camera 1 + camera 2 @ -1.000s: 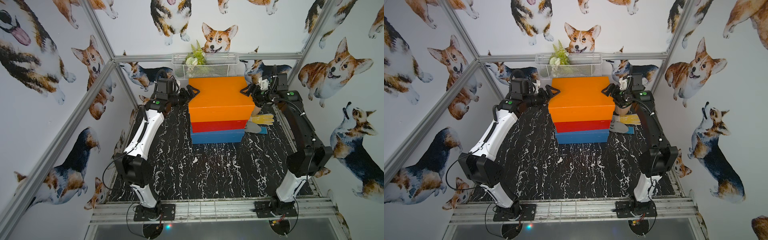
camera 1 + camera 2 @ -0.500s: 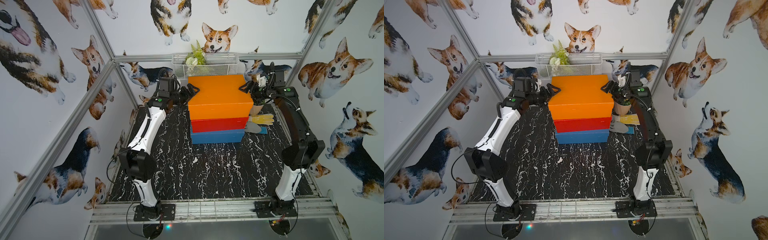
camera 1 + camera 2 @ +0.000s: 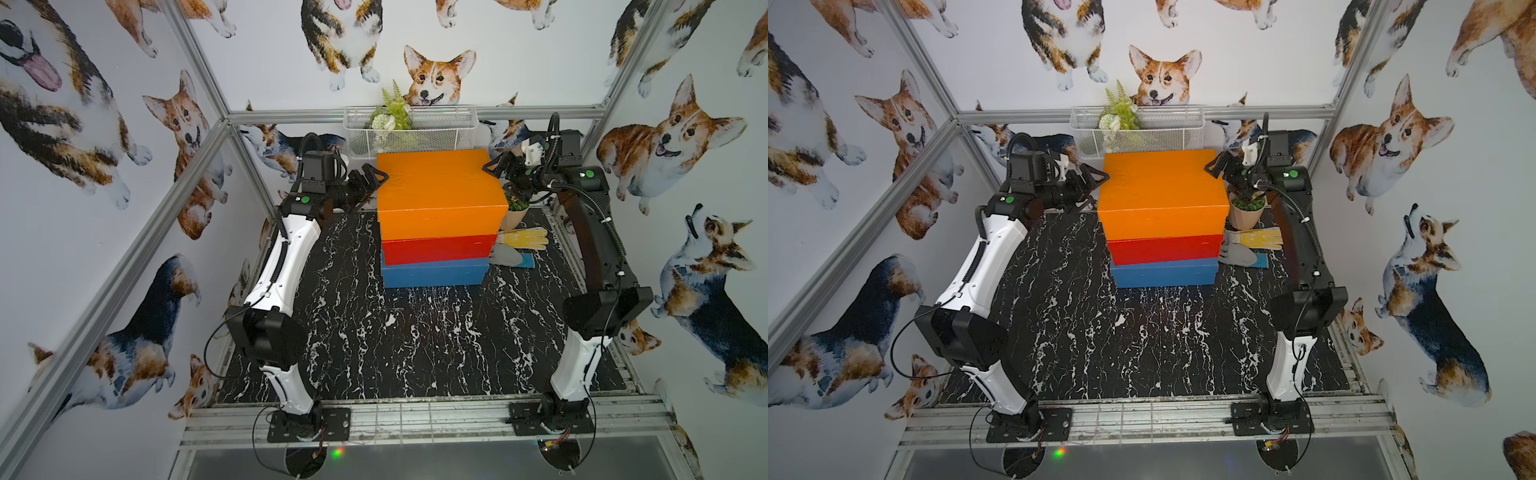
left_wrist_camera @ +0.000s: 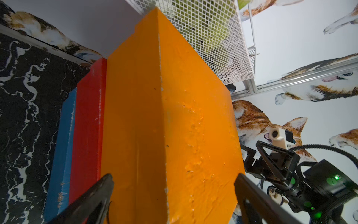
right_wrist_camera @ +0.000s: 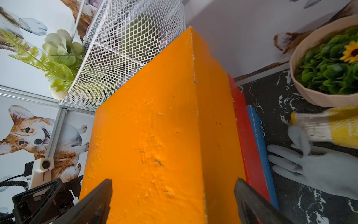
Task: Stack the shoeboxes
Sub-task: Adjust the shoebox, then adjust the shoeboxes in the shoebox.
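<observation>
Orange shoebox (image 3: 438, 189) tops red shoebox (image 3: 436, 249), which tops blue shoebox (image 3: 434, 276).

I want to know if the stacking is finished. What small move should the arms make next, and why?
Probably draw the left pincer and right pincer straight outward, away from the orange box. It sits on the red box, which sits on the blue box, so the stack looks complete. Both pincers stand open astride its upper side edges, gripping nothing.
</observation>
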